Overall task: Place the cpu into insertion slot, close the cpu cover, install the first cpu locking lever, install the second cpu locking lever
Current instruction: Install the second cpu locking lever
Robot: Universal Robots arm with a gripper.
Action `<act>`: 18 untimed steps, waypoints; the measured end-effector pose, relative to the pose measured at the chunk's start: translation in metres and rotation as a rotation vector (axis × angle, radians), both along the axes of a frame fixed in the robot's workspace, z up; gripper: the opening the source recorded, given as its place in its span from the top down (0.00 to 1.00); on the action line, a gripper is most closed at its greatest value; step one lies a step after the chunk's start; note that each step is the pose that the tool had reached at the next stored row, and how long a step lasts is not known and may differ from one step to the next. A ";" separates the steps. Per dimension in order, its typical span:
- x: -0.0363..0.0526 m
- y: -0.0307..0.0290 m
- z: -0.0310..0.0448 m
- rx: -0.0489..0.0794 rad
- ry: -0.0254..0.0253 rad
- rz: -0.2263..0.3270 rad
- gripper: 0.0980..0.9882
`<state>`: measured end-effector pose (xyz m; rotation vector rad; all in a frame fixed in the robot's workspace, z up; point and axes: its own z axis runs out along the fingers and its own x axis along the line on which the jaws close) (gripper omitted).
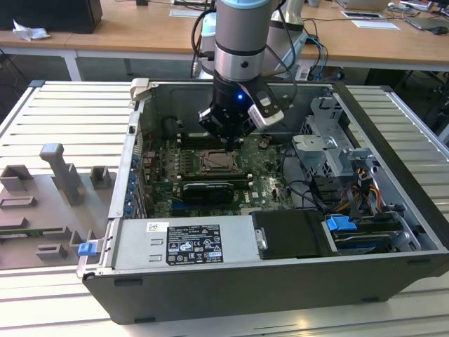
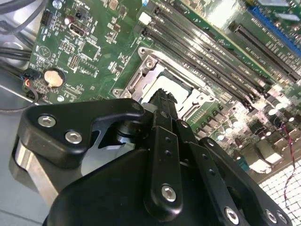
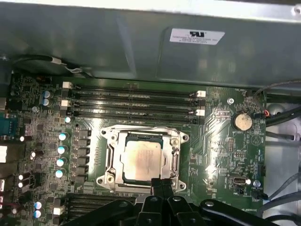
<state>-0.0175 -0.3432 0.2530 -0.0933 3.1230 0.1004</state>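
An open computer case [image 1: 393,147] lies on its side on a slatted metal table [image 1: 63,112], its green motherboard [image 1: 263,172] facing upward. The robot arm [image 1: 242,35] reaches down into the case, and its gripper [image 1: 230,140] hangs just above the insertion slot [image 1: 219,163], at the slot's edge nearer the case wall.

In the first wrist view, the cpu [image 3: 142,159] lies flat inside the insertion slot [image 3: 107,157], its pale silvery top exposed. The cpu cover [image 3: 175,141] lies down around the chip as a grey metal frame, with the chip showing through its square window. The gripper [image 3: 162,184] has its two black fingertips pressed together and carries nothing; the tips stand at the rim of the socket, just beside the cpu.

In the second wrist view, the fingertips of the gripper [image 2: 163,100] are again closed on each other directly over the socket's metal frame [image 2: 155,66]. Four long black memory slots [image 3: 134,101] run parallel just beyond the socket, and a round coin cell battery [image 3: 243,121] sits apart to one side. A power supply [image 1: 186,242] fills the case's near edge in the exterior view.
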 end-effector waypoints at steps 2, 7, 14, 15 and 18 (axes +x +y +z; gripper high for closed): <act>0.0000 -0.0041 0.0000 0.000 0.0006 0.000 0.99; 0.0000 -0.0146 -0.0011 0.000 0.0012 0.000 0.99; 0.0000 -0.0172 -0.0012 0.000 0.0013 0.000 0.99; 0.0001 -0.0181 -0.0013 0.000 0.0012 0.000 0.99; 0.0000 -0.0224 -0.0013 0.000 0.0012 0.000 0.99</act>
